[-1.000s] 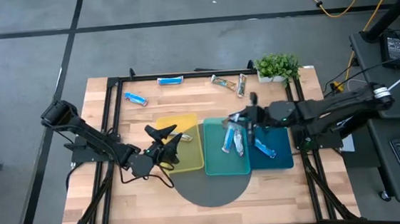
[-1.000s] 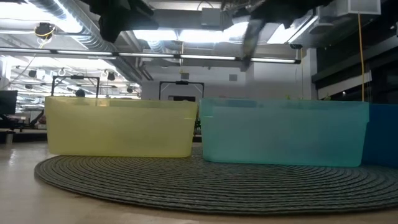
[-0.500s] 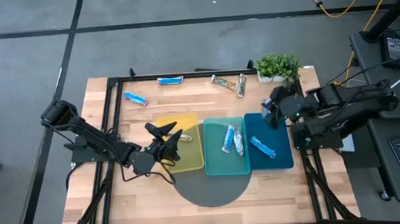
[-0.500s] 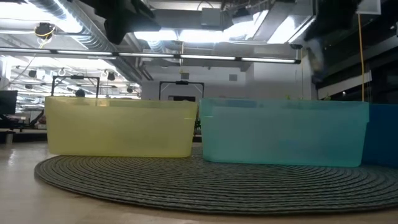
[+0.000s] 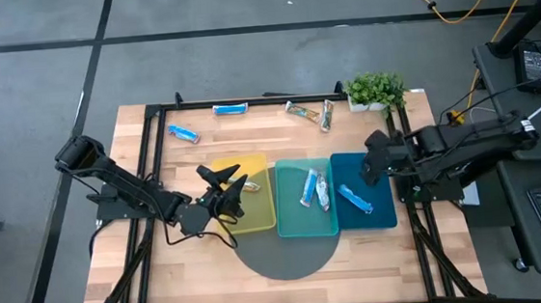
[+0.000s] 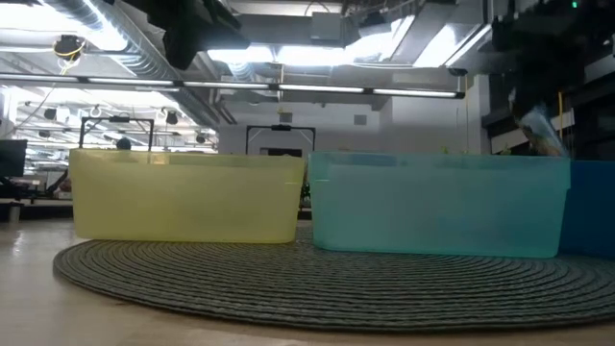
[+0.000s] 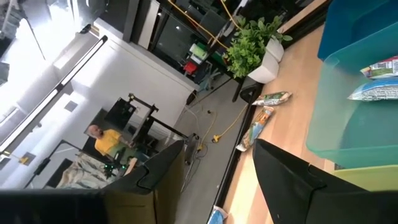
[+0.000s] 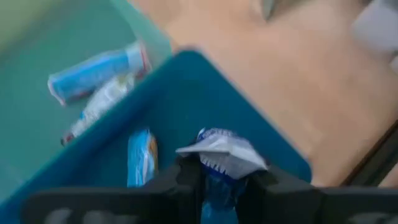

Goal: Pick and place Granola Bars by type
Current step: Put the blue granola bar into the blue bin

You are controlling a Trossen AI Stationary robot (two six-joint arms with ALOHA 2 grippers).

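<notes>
One right claw pinches a blue bar above the dark blue tray's rim.

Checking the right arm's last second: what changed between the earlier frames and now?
The right gripper swung from over the flat teal tray to over the dark blue tray. It is shut on a blue-and-white wrapped granola bar. Unchanged: the left gripper open over the yellow tray, and the bars in trays and on the table.
</notes>
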